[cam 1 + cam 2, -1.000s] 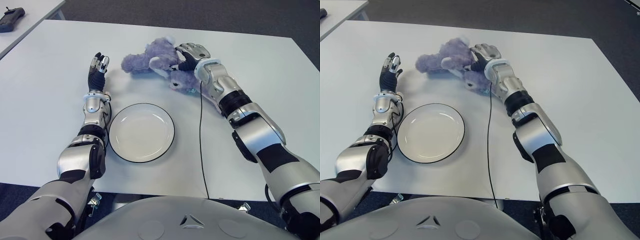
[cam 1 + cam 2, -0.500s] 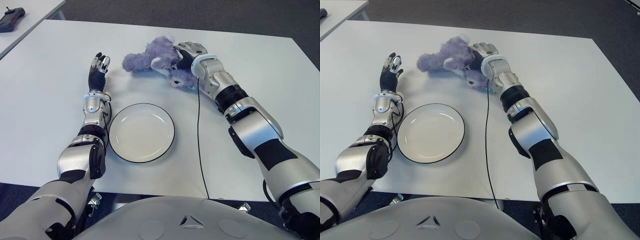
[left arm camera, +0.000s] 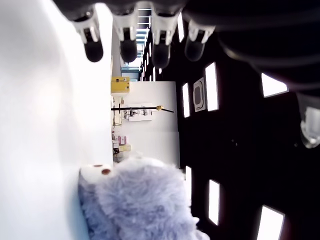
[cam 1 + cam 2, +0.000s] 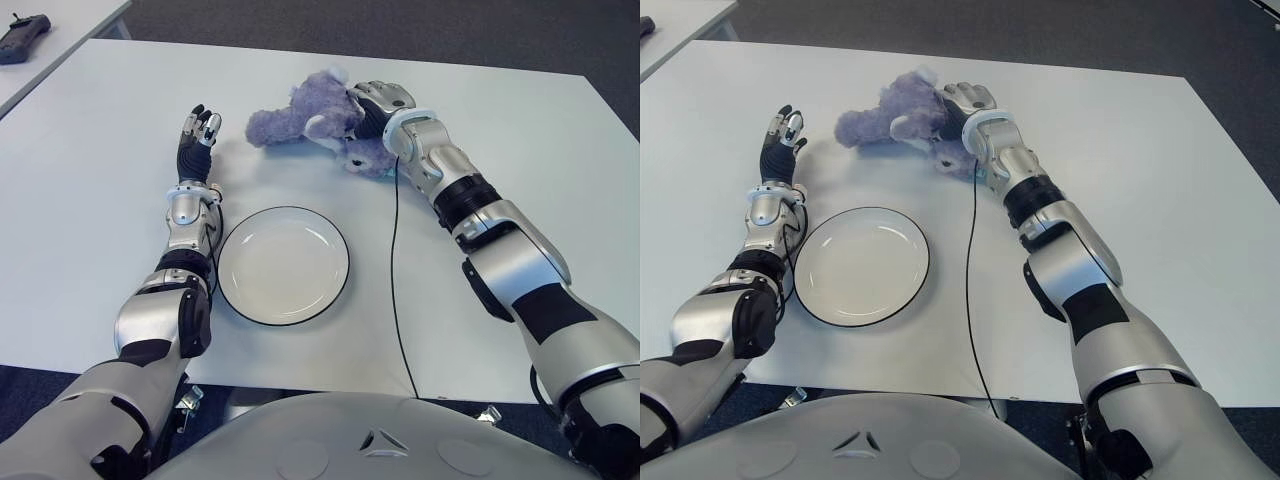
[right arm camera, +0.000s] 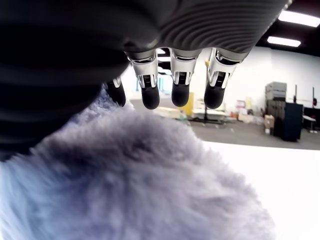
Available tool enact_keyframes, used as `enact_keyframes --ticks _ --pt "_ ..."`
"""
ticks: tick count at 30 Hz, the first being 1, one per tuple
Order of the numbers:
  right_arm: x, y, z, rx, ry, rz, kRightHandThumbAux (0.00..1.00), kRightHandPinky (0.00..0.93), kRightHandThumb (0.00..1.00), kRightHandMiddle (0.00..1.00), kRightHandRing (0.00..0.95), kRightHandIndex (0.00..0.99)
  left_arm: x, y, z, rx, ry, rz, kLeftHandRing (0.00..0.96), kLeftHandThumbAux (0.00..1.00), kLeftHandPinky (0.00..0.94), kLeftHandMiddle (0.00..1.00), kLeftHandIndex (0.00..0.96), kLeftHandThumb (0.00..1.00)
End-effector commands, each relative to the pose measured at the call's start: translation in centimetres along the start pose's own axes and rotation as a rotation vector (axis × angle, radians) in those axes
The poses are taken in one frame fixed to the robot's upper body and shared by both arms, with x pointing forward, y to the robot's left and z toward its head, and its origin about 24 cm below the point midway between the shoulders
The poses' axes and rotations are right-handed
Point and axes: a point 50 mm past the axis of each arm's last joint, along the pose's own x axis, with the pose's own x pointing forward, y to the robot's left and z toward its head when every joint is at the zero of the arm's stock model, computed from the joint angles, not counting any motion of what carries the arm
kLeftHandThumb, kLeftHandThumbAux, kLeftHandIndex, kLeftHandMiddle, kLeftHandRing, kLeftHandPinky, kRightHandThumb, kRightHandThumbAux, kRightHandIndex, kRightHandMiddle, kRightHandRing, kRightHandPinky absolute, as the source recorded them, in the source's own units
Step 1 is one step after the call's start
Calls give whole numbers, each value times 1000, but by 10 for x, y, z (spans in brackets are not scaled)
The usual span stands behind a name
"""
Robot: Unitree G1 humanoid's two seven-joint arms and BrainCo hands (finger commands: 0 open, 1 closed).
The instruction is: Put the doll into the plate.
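Left eye view shows a white table with a fluffy purple doll lying on its far part, beyond a round white plate with a dark rim that sits nearer the robot. The doll is on the bare tabletop, well apart from the plate and not in it. The right hand sits on the doll's right side, its palm over the fur and its fingers straight out over the plush, between the body and a lighter-tipped limb. The right wrist view, taken from close by, has soft purple fur filling the lower part of the picture and the fingertips lined up side by side just above it, held out straight; whether the thumb closes underneath cannot be seen. A thin black cable runs from the right wrist down across the table toward the near edge. The left hand shows to the left of the doll and beyond the plate's left rim, fingers straight, close together and holding nothing; its wrist view shows four straight fingertips with the doll some way off. On a second table at the far left lies a dark handheld controller.
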Motion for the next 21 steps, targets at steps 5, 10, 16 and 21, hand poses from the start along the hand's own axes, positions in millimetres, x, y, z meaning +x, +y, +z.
enact_keyframes --ticks 5,10,16,21 --pt "-56 27 3 64 -86 39 447 0 312 0 0 0 -105 3 -110 -61 450 45 35 375 0 99 51 0" --pt "-88 58 18 86 -122 53 398 51 284 0 0 0 -105 4 -111 -71 447 46 37 374 0 102 59 0" --pt "-106 74 34 124 -155 83 368 84 263 0 0 0 -105 6 -110 -77 443 46 36 378 0 102 64 0" --pt "-103 73 43 192 -182 54 341 258 234 0 75 19 -105 8 -110 -70 440 49 36 377 0 102 61 0"
